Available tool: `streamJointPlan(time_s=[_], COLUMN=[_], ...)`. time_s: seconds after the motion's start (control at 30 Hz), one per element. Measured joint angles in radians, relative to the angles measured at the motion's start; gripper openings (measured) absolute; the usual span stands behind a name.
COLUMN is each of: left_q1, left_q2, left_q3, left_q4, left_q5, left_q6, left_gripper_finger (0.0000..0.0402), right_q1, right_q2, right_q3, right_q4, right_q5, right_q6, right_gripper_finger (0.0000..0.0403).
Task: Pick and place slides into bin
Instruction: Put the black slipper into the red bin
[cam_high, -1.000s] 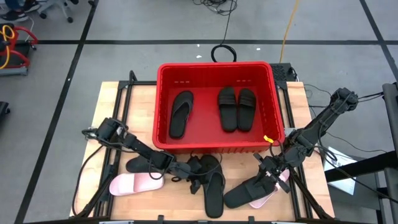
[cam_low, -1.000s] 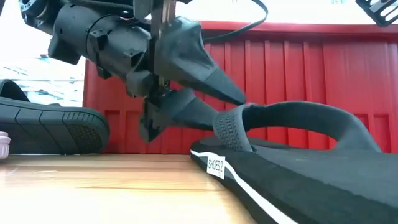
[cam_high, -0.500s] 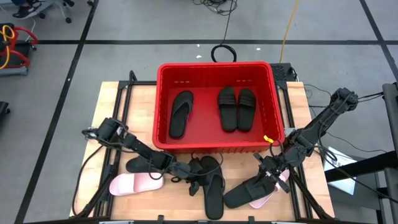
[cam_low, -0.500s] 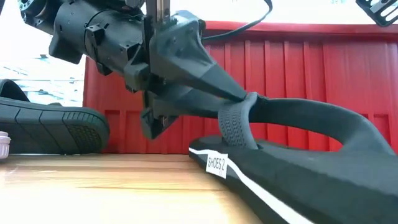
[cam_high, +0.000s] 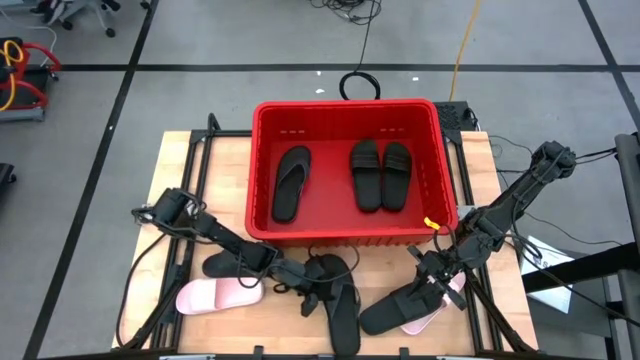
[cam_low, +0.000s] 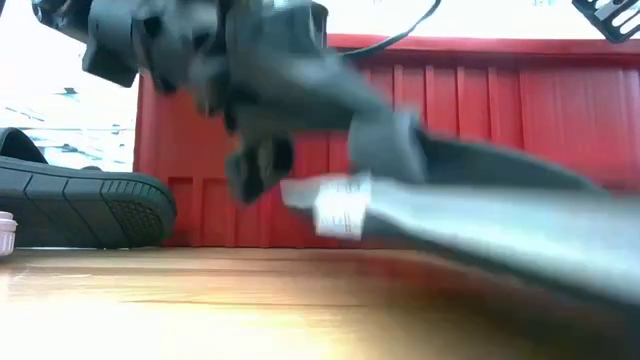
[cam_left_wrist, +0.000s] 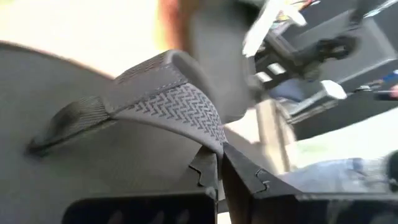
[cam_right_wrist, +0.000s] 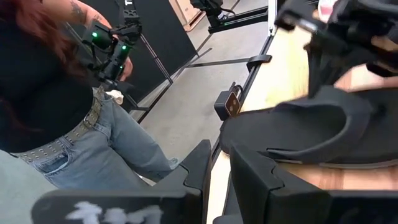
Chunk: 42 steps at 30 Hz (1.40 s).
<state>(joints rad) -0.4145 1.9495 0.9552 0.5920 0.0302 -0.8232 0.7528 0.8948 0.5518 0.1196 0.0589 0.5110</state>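
**Thong strap pinched at the table's front edge**

Left gripper (cam_high: 302, 284) low at the near edge, jaws closed tight on the grey woven strap of a flat black thong-style slide (cam_high: 340, 303), being lifted off the table just in front of the bin. Right gripper (cam_high: 432, 283) at the front right, over a black wide-strap slide (cam_high: 395, 310) lying on a pale pink slide (cam_high: 425, 315), jaws narrowly parted; whether gripping, cannot tell. Farther back, large red lattice-walled plastic bin (cam_high: 345, 107) holding three black slides.
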Motion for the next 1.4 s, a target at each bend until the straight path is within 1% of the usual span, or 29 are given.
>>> streamJointPlan(time_s=[0.2,0.27,0.33,0.4,0.47,0.53,0.6,0.67,0.8,1.0,1.13,1.23,1.4], left_q1=[-0.001,-0.001,0.0,0.0,-0.001,-0.002,-0.002,-0.003,-0.001,0.019,0.044,0.064,0.105], left_q2=[-0.091,-0.132,-0.162,-0.195,-0.208,-0.232,-0.234,-0.242,-0.243,-0.241,-0.241,-0.241,-0.241], left_q3=[0.021,0.038,0.08,0.113,0.169,0.223,0.304,0.373,0.514,0.7,0.799,0.876,0.985], left_q4=[-0.015,-0.063,-0.107,-0.203,-0.281,-0.398,-0.475,-0.601,-0.761,-0.936,-1.071,-1.166,-1.288], left_q5=[-0.004,-0.009,-0.008,0.001,0.022,0.025,0.031,0.031,0.025,-0.013,-0.06,-0.098,-0.163], left_q6=[0.01,0.036,0.055,0.086,0.115,0.153,0.181,0.221,0.285,0.358,0.393,0.432,0.503], left_gripper_finger=[0.0002,0.0001,0.0001,0.0001,0.0001,0.0001,0.0001,0.0,0.0,0.0,0.0,0.0,0.0], right_q1=[0.0,0.0,0.0,0.0,0.0,0.0,0.0,0.0,-0.001,-0.006,-0.016,-0.024,-0.04], right_q2=[-0.001,-0.001,-0.002,-0.002,-0.003,-0.004,-0.008,-0.01,-0.02,-0.039,-0.064,-0.084,-0.118], right_q3=[-0.001,-0.001,-0.001,-0.001,-0.001,-0.001,-0.001,-0.001,-0.001,-0.001,-0.001,-0.001,-0.001], right_q4=[0.039,0.051,0.054,0.064,0.077,0.101,0.109,0.124,0.138,0.169,0.175,0.204,0.305], right_q5=[-0.002,-0.002,-0.002,-0.003,-0.003,-0.003,-0.004,-0.003,-0.002,-0.001,0.032,0.088,0.204], right_q6=[-0.001,-0.01,-0.03,-0.047,-0.064,-0.087,-0.11,-0.13,-0.19,-0.339,-0.421,-0.51,-0.684], right_gripper_finger=[0.005,0.005,0.005,0.005,0.005,0.005,0.005,0.005,0.005,0.005,0.005,0.005,0.005])
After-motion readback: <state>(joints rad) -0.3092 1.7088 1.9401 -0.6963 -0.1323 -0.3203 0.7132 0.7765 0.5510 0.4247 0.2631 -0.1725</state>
